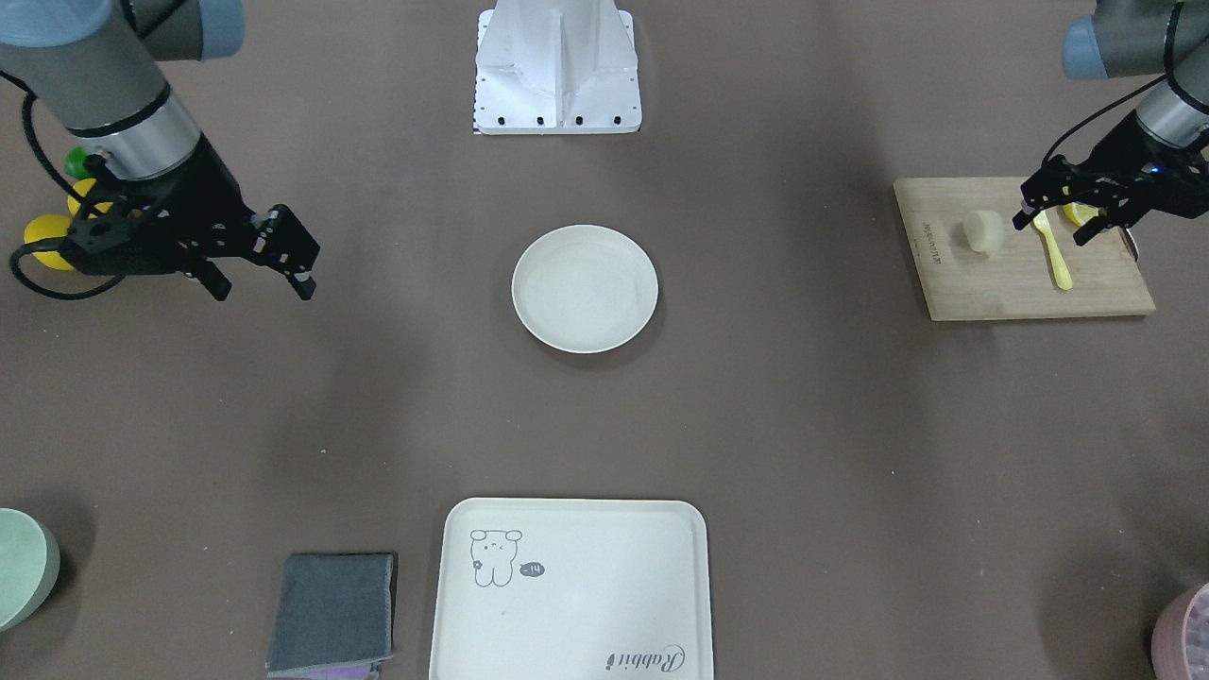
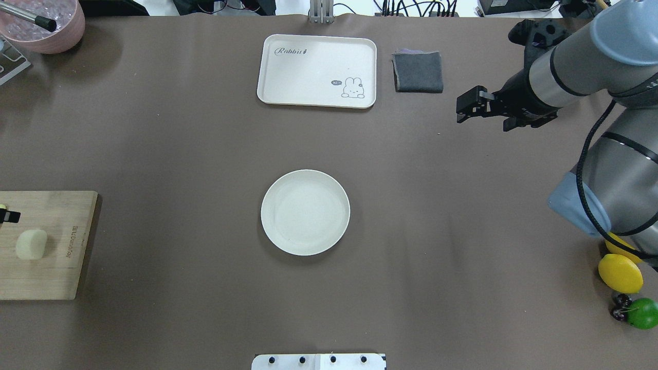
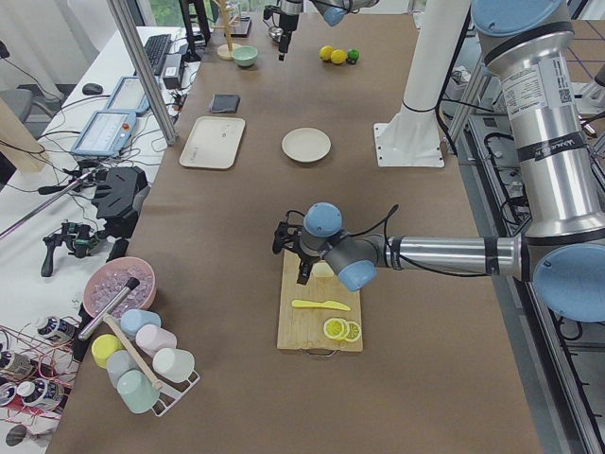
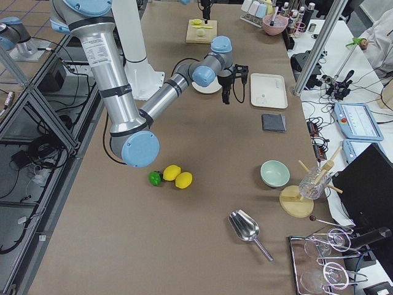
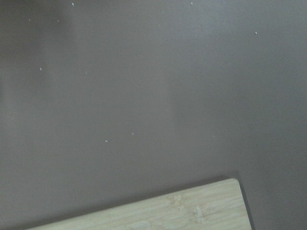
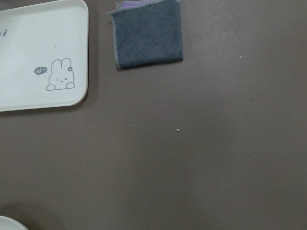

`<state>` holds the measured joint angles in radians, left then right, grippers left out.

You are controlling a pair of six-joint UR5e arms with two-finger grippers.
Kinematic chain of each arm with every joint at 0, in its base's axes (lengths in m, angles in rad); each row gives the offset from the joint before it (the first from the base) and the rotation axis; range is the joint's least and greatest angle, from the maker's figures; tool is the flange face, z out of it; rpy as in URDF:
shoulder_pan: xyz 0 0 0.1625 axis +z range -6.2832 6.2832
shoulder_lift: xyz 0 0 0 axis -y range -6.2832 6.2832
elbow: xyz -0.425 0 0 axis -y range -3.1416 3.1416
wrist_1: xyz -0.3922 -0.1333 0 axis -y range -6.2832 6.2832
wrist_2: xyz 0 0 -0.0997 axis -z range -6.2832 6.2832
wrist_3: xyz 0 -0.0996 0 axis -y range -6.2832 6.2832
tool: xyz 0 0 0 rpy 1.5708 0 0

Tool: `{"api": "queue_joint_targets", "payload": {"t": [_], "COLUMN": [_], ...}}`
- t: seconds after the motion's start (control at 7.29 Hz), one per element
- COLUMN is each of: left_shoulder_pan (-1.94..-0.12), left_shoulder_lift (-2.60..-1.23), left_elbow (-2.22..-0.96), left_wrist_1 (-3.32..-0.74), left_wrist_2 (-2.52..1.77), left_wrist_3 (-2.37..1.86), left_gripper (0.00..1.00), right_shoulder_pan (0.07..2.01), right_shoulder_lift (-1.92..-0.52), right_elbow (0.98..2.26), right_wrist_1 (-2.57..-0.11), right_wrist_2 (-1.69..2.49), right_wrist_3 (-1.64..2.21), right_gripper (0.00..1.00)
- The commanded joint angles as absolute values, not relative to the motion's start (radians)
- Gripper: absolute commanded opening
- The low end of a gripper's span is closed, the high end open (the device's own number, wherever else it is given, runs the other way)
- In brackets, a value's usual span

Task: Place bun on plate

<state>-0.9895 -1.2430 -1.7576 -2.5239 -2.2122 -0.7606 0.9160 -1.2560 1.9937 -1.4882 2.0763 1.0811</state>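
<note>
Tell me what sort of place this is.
Most likely a robotics lab running kitchen-style trials. A left arm and a right arm reach over a brown table. Screens sit beside it. Food props are laid out: a bun on a board, and a plate.

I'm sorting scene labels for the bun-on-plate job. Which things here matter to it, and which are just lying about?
For the job: bun, plate, cutting board under the bun, left end effector.
Lying about: rabbit tray, grey cloth, green bowl, lemons, yellow utensil.
</note>
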Motion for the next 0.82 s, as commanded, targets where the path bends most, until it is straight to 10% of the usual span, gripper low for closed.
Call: {"api": "queue_joint_targets", "payload": {"t": [0.0, 0.27, 0.69], "left_shoulder_pan": [-0.803, -0.773, -0.772], "left_shoulder_lift": [-1.212, -1.244, -1.255], "left_elbow": [-1.758, -1.715, -1.689], "left_wrist_1": [-2.615, -2.615, -2.615], "left_wrist_2": [-2.058, -2.02, -2.02], "left_wrist_3": [-0.911, -0.905, -0.894], "left_gripper": [0.97, 0.92, 0.49], "right_shoulder_pan": [0.94, 0.94, 0.939], "right_shoulder_lift": [-1.285, -1.287, -1.285], "right_elbow": [2.014, 2.014, 2.013], "right_wrist_1": [-1.488, -1.488, -1.488], "right_wrist_2": [2.092, 2.092, 2.091], "right_wrist_3": [1.042, 1.042, 1.042], "right_gripper": [1.0, 1.0, 1.0]}}
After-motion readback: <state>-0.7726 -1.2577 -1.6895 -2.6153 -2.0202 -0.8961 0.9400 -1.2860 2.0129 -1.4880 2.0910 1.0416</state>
